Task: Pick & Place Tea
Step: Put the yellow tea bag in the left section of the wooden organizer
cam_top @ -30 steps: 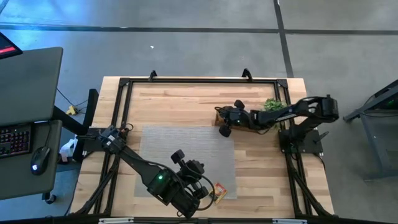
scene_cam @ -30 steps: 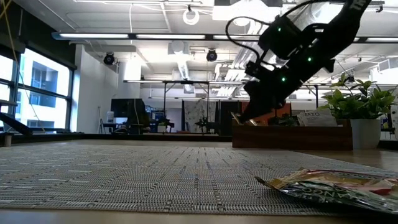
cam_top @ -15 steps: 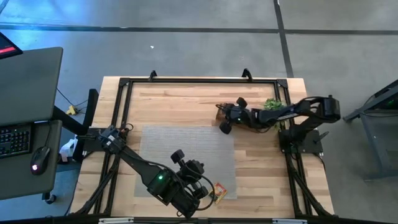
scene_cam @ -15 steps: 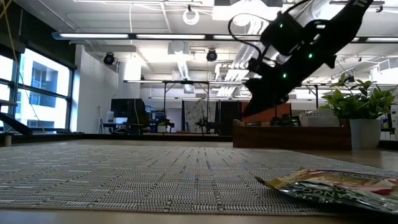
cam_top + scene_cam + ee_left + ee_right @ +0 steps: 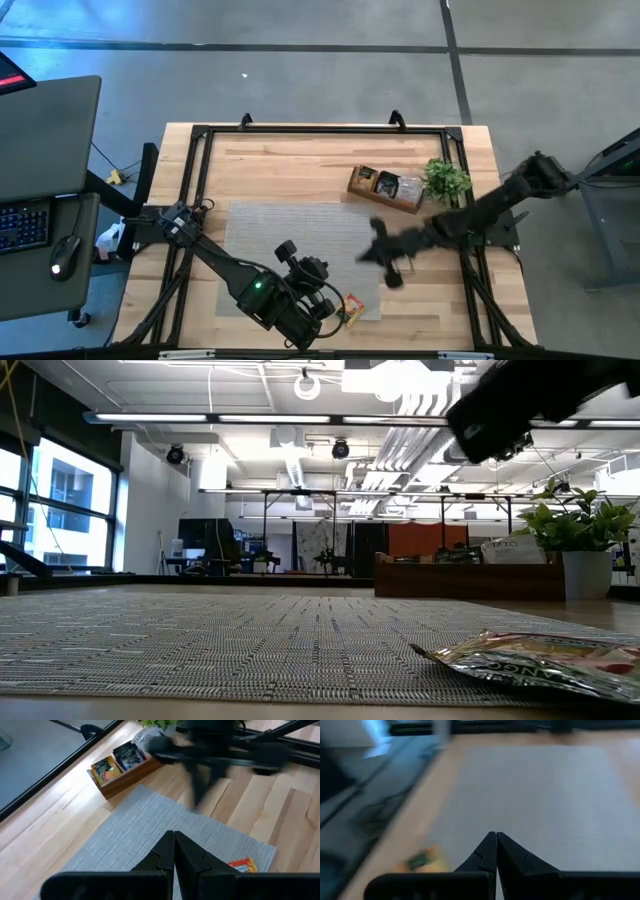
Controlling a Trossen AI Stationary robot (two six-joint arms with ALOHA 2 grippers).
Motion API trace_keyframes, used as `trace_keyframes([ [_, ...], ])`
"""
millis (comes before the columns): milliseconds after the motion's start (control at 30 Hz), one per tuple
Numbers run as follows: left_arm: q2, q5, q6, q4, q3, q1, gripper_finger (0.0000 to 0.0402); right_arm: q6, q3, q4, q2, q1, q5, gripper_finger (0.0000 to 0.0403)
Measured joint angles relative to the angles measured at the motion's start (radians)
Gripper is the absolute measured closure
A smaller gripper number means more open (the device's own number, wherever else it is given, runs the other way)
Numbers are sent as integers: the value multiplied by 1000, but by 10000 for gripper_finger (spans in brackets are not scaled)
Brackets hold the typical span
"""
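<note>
We judge the tea sachet [image 5: 351, 307], lying on the mat well below our left fingers [image 5: 174, 851], light, thin and slippery, best pinched at one edge; both left and right fingers [image 5: 496, 851] are pressed together, empty.

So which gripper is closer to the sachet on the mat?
Right. The left gripper hangs high above the mat; the right gripper is lower and nearer the sachet, over the mat's right edge.
</note>
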Motion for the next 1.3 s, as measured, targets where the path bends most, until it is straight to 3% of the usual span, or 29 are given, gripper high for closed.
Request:
trace_keyframes([
  [167, 0, -10, 0, 4, 0, 0, 399, -15, 0, 160, 65, 172, 55, 392],
  [367, 0, -12, -1, 21, 0, 0, 399, -16, 7, 289, 165, 236, 109, 346],
  [600, 0, -16, 19, 32, 0, 0, 399, -16, 99, 281, 303, 251, 99, 275],
  [733, 0, -21, 21, 29, 0, 0, 399, -16, 159, 174, 339, 241, 43, 252],
  [933, 0, -23, 35, 26, 0, 0, 399, -94, 260, 38, 400, 239, -51, 245],
  [1300, 0, -25, 45, 30, 0, -1, 399, -260, 432, 1, 551, 261, -128, 244],
])
